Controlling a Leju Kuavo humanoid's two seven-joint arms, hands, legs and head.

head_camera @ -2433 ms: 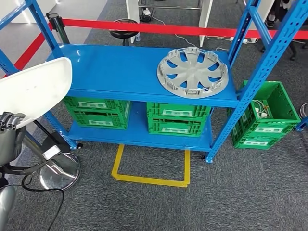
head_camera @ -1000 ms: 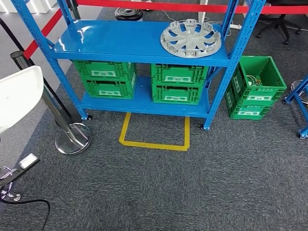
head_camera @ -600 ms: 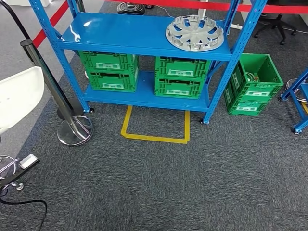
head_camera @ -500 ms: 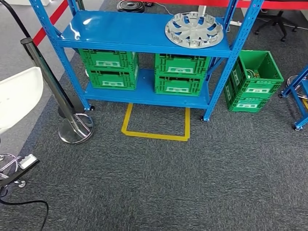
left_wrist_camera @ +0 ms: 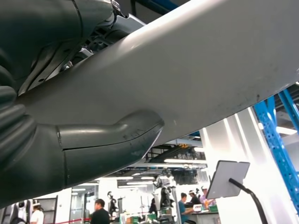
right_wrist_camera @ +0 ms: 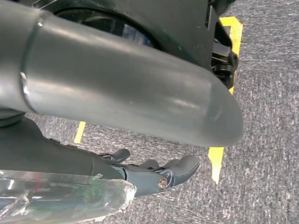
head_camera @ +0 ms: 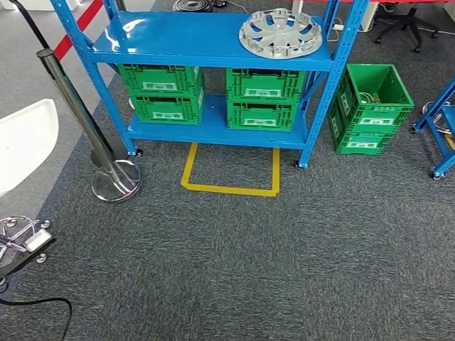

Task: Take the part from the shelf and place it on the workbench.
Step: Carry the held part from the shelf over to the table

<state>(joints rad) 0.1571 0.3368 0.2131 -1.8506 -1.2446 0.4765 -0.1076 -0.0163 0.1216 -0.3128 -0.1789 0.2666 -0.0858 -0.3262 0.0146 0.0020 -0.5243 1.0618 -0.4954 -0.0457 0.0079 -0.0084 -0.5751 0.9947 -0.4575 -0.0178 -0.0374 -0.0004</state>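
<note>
The part is the white panel in my left hand; a silver wheel cover (head_camera: 280,33) lies flat at the right end of the top board of the blue shelf (head_camera: 177,39), far ahead across the carpet. My left hand (left_wrist_camera: 70,154) grips the broad white panel between thumb and dark fingers. My right hand (right_wrist_camera: 116,88) hangs over grey carpet with a yellow floor mark under it; its thumb and fingers (right_wrist_camera: 166,173) are spread and hold nothing.
Green crates (head_camera: 160,92) (head_camera: 264,98) fill the lower shelf, and another green crate (head_camera: 370,106) stands on the floor to the right. A yellow floor outline (head_camera: 232,189) fronts the shelf. At the left are a stanchion (head_camera: 80,117), the white panel in my left hand and a cable (head_camera: 38,305). A second blue rack (head_camera: 443,121) stands at the right.
The whole picture has shifted: the camera has moved, and the shelf now shows farther off and higher in the head view. The wheel cover lies where it was.
</note>
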